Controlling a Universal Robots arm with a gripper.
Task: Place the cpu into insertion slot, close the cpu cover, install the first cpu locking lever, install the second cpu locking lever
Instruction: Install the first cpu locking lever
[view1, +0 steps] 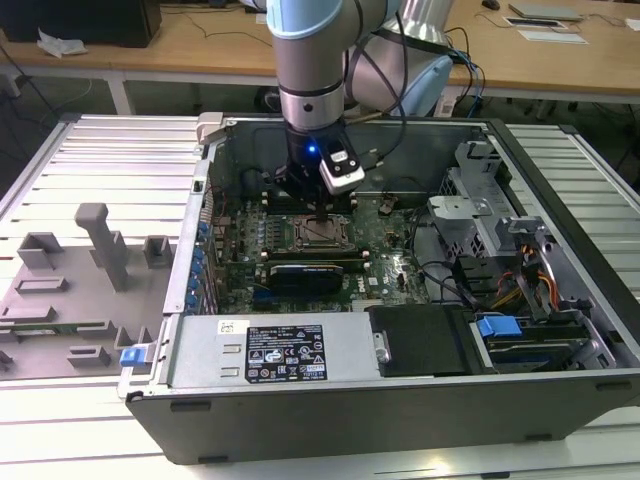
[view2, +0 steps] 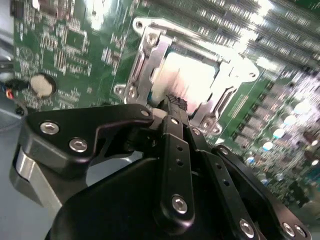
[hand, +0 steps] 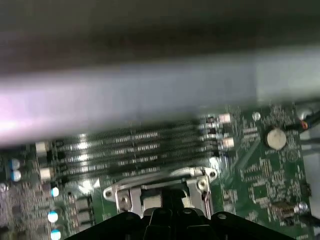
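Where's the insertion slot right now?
In the exterior view, the insertion slot sits mid-motherboard, directly beneath the gripper, just behind the long black card.

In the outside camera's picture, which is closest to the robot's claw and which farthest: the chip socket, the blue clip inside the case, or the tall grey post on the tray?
1. The chip socket, directly under the claw.
2. The blue clip, toward the exterior view's right, inside the computer case.
3. The tall grey post, farthest, outside the case on the exterior view's left.
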